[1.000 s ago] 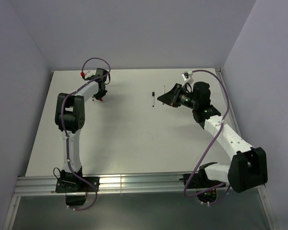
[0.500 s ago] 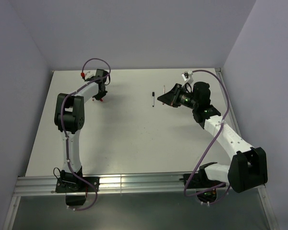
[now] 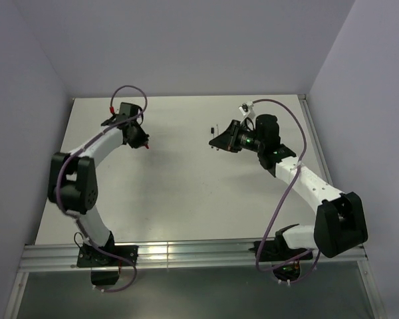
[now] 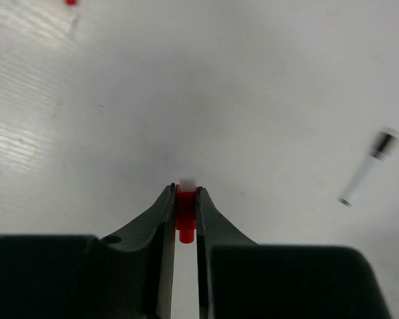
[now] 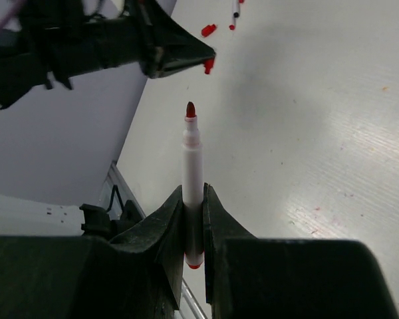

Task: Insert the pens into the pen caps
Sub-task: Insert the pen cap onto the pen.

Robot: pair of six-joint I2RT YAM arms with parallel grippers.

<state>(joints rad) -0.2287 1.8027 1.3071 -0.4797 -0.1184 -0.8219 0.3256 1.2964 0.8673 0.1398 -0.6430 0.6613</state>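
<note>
Held pen: a white-barrelled red-tipped pen (image 5: 193, 159) is standing clamped in the right gripper (image 5: 193, 196), its bare red tip pointing away from the wrist and its red butt end showing behind the fingers.
Held cap: a red cap (image 4: 185, 218) is sitting pinched in the left gripper (image 4: 185, 194). A small white edge is showing just beyond it, and what that edge is cannot be told.
Pen to cap: in the right wrist view the left gripper is reaching in from the upper left. The cap at its tip is hanging beyond the pen's tip and slightly to one side, near it but apart.
Right gripper: the jaws are standing narrow, both pads pressing on the barrel.
Left gripper: the jaws are standing narrow, both inner faces touching the cap's sides.
Loose pen: a dark-capped pen (image 4: 364, 174) is lying tilted on the surface, well to the right of the left gripper in its wrist view.
Far items: a second loose pen (image 5: 235, 6) is lying at the far end of the right wrist view, with a loose red cap (image 5: 208, 30) near it.
Table: a white table (image 3: 186, 199), faintly scuffed, is carrying the loose items. An aluminium rail (image 3: 186, 256) is running along its near edge, where both arm bases are sitting.
Cables: purple cables (image 3: 299, 126) are looping along each arm.
Room: pale lilac walls (image 3: 186, 46) are enclosing the table at the back and on both sides.
</note>
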